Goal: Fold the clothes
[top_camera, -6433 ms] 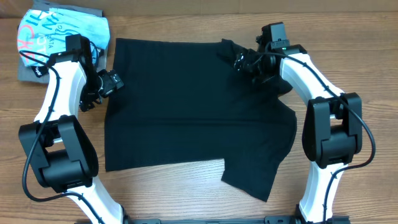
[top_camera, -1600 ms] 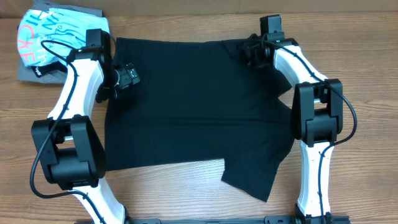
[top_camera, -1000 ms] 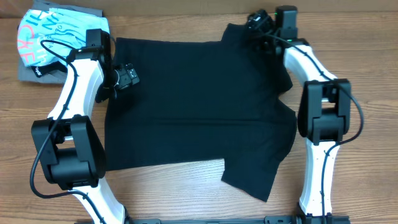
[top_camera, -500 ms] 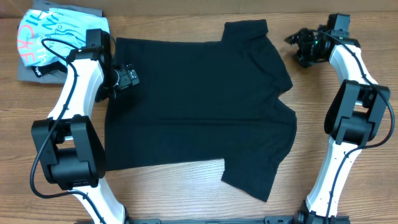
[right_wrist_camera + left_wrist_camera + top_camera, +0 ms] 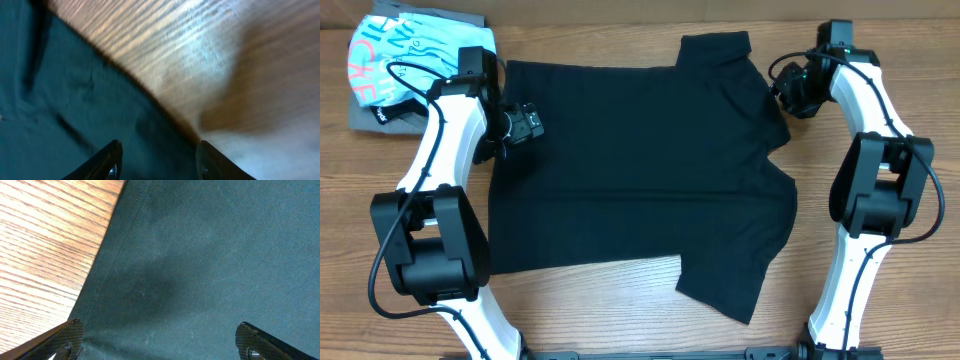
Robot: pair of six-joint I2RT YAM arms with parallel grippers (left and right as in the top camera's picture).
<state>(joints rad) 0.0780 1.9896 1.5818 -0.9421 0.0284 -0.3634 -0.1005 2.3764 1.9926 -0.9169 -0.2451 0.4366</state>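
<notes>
Overhead: the black T-shirt [image 5: 630,170] lies spread on the table [image 5: 620,320]. The right gripper [image 5: 788,92] has swung back to the shirt's right edge, and the left gripper [image 5: 525,122] is unmoved at its left edge. Left wrist: jaws wide apart over fabric, empty. Right wrist: jaws half-spread above the shirt's edge, gripping nothing.

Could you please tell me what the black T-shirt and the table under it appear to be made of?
Black T-shirt: soft matte knit, likely cotton or a blend; it lies limp with shallow creases and a stitched hem. Table: wood or wood-look laminate; streaky brown grain, slight sheen.
</notes>
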